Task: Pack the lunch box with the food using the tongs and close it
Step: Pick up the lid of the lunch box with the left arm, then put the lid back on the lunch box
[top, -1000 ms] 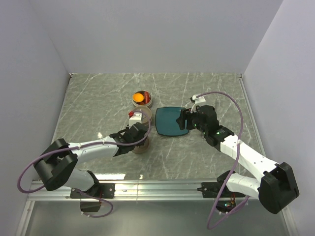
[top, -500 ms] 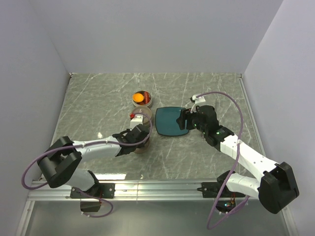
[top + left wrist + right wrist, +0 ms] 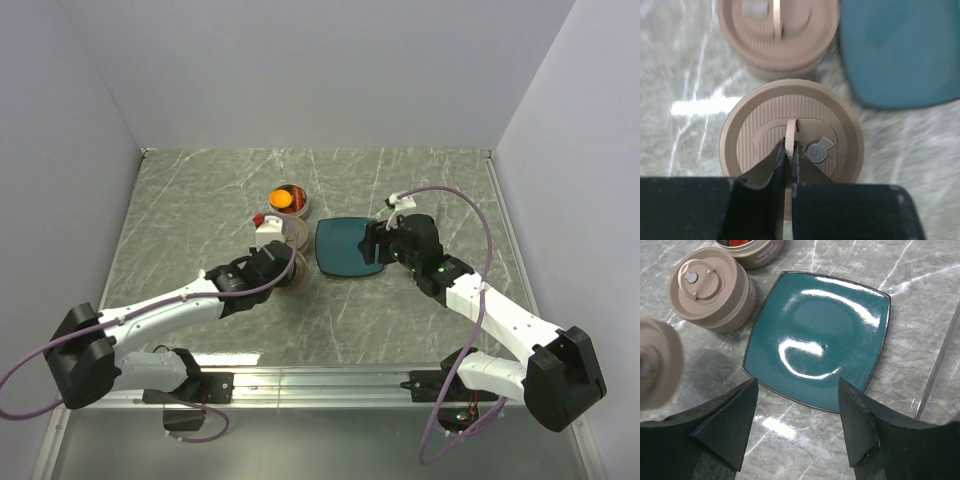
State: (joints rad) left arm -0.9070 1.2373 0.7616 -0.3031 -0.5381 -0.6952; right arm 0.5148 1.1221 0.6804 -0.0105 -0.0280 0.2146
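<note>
The lunch box is a set of round tan tubs. One open tub (image 3: 287,200) at the back holds food, an orange ball (image 3: 281,200) and red pieces (image 3: 735,242). A lidded tub (image 3: 293,233) (image 3: 710,287) stands just in front of it. My left gripper (image 3: 789,147) (image 3: 283,266) is shut on the thin upright handle of a second round tan lid (image 3: 790,132) (image 3: 657,370), near the lidded tub (image 3: 777,35). My right gripper (image 3: 800,425) (image 3: 375,243) is open and holds nothing, over the near right edge of the teal plate (image 3: 820,335). The tongs are out of view.
The square teal plate (image 3: 345,247) (image 3: 900,50) lies bare, right of the tubs. A grey marble tabletop (image 3: 200,210) is walled at the left, back and right. A metal rail (image 3: 320,378) runs along the near edge.
My left gripper closed on the lid's handle. It then lifted the lid straight up. The right arm stayed still.
</note>
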